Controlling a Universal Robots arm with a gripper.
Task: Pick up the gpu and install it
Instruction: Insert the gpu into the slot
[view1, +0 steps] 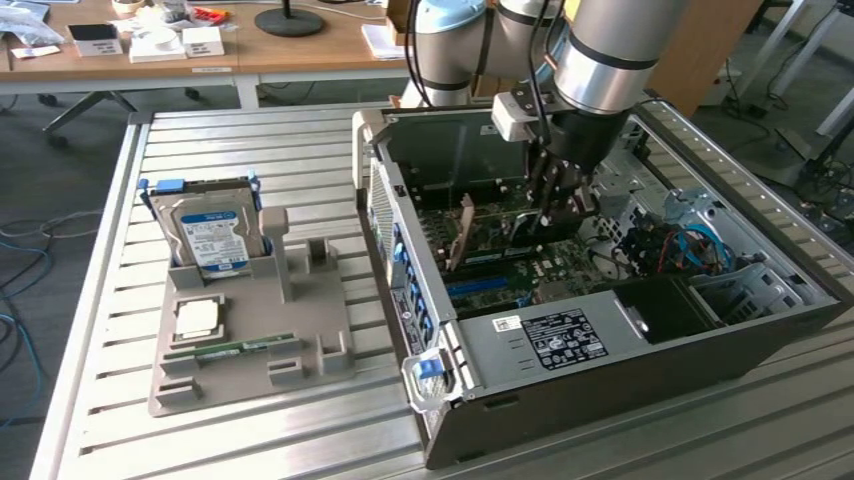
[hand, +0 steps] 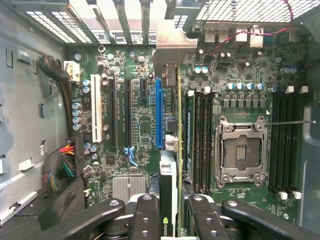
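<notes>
Black hand (hand: 170, 212) clamping edge-on gpu (hand: 168, 167)

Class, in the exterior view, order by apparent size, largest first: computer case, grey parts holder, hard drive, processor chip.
1. computer case
2. grey parts holder
3. hard drive
4. processor chip, plainly the smallest

1. The exterior view looks down at an angle from high and fairly far onto the table (view1: 240, 150) and the open computer case (view1: 601, 410) at frame right.
2. The wrist view looks straight down from close, past the tool (hand: 170, 212), onto the motherboard (hand: 145, 130).
3. Both views share that motherboard.
</notes>
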